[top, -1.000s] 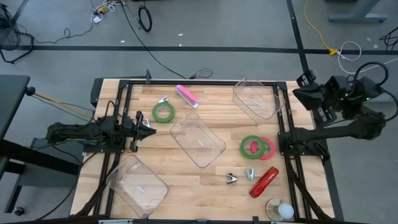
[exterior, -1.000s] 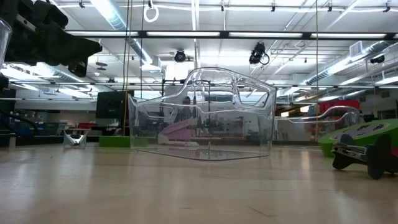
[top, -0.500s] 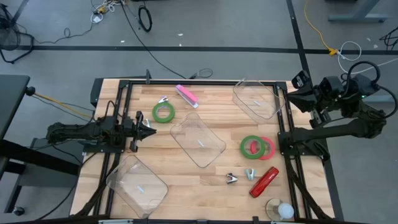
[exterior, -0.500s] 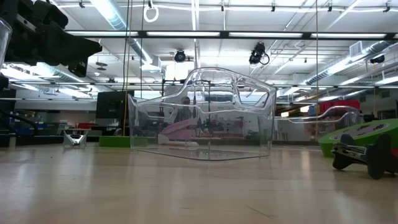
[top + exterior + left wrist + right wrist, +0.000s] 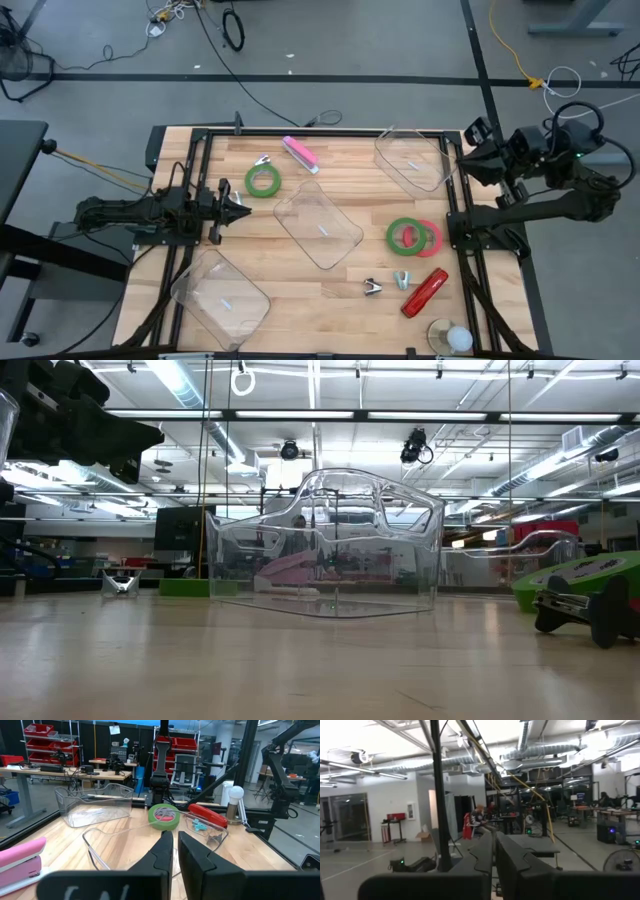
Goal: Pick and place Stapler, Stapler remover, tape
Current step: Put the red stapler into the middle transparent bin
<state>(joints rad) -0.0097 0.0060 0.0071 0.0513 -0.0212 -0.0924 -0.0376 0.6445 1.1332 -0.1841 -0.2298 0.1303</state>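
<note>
Here, starting at your left, the left gripper (image 5: 242, 211) rests low over the pale wooden counter (image 5: 330, 285) at its left edge, pointing inward; its jaws are pressed nearly together with only a thin slit between them, and they pinch nothing. Below it, at the near left corner, lies a clear plastic tray (image 5: 220, 297). Just beyond the gripper's tip you have a green ring of tape (image 5: 263, 181) lying flat, with a small metal clip (image 5: 262, 160) beside it. Next comes the pink stapler (image 5: 300, 154), angled near the far edge. A second clear plastic tray (image 5: 318, 226) sits tilted at the counter's middle; in the low view it fills the centre (image 5: 325, 545).

Farther right, a third clear tray (image 5: 411, 160) lies at the far right corner. Near the right edge a second green ring of tape (image 5: 404, 236) overlaps a red-pink ring (image 5: 432, 238); from the left wrist view the green one (image 5: 164, 816) shows straight ahead. Toward the near edge you see a small metal staple remover (image 5: 373, 287), a pale teal one (image 5: 402, 279) and a red stapler (image 5: 425, 291), then a white ball on a round stand (image 5: 452, 337).

The right gripper (image 5: 468, 137) is raised just off the counter's far right corner, touching nothing; its jaws are pressed together and empty.
</note>
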